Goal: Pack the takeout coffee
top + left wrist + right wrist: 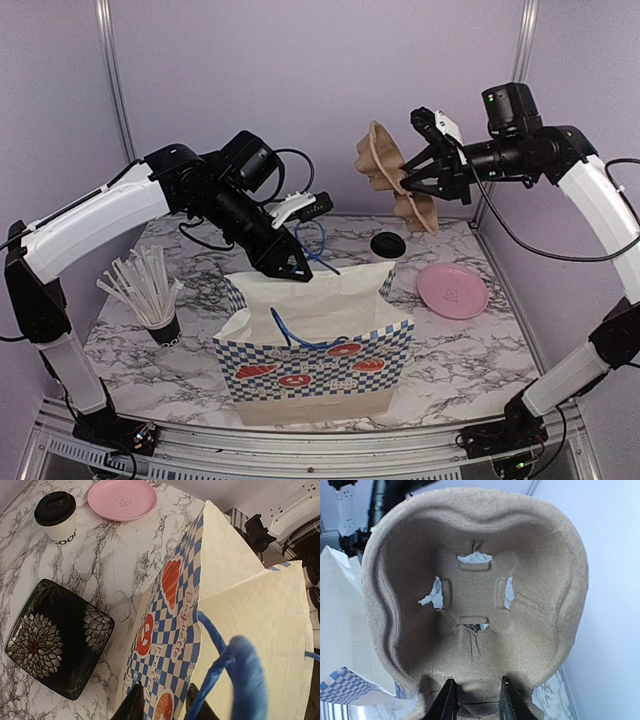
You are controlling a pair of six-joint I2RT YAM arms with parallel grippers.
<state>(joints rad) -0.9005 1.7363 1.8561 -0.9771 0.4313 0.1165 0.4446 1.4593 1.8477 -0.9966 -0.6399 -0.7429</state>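
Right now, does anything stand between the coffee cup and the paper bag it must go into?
No object lies between the coffee cup and the paper bag. Only the bag's own tall wall is there, so the cup must go over its rim.

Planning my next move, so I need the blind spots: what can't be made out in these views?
Paper bag floor: top view, hidden by its own walls.
Coffee cup body: top view, bag hides all but the lid.
Tabletop: right wrist view, cup carrier blocks nearly all.
Left gripper grip: left wrist view, bottom edge cuts off its fingers.
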